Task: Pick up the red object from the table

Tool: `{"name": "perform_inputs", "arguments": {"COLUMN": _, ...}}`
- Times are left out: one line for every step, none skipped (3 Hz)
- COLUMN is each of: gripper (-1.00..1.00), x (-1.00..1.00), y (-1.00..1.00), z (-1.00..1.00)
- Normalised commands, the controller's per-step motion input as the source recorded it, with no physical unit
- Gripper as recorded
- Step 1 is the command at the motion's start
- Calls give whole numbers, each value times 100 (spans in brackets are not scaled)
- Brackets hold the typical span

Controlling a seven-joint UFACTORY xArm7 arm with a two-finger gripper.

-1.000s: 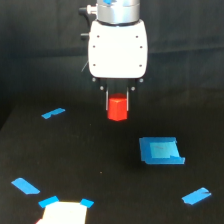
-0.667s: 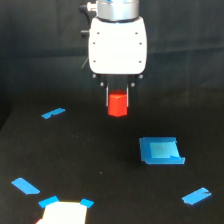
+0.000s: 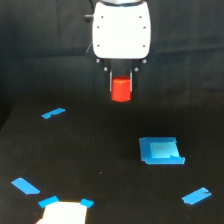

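Above table (image 3: pixel 100 165): gripper (image 3: pixel 121 86) pinching red block (image 3: pixel 121 90), clear of surface. Lift step, judged nearly complete; next needs steady grip.

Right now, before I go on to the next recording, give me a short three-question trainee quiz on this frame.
1. True or false: the red object rests on the table.
2. What holds the red object? A) the gripper B) the blue square piece C) nothing
3. On which side of the exterior view does the blue square piece lie, relative to the gripper?

Key: 1. False; it hangs above the table between the fingers. 2. A. 3. The view's right, and lower in the picture.
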Motion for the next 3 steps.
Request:
{"name": "perform_inputs", "arguments": {"gripper": -100, "x": -43, "y": -17, "z": 21}}
{"name": "perform_inputs", "arguments": {"gripper": -100, "x": -26, "y": -42, "z": 46}}
{"name": "perform_inputs", "arguments": {"gripper": -100, "x": 15, "y": -84, "z": 50}}
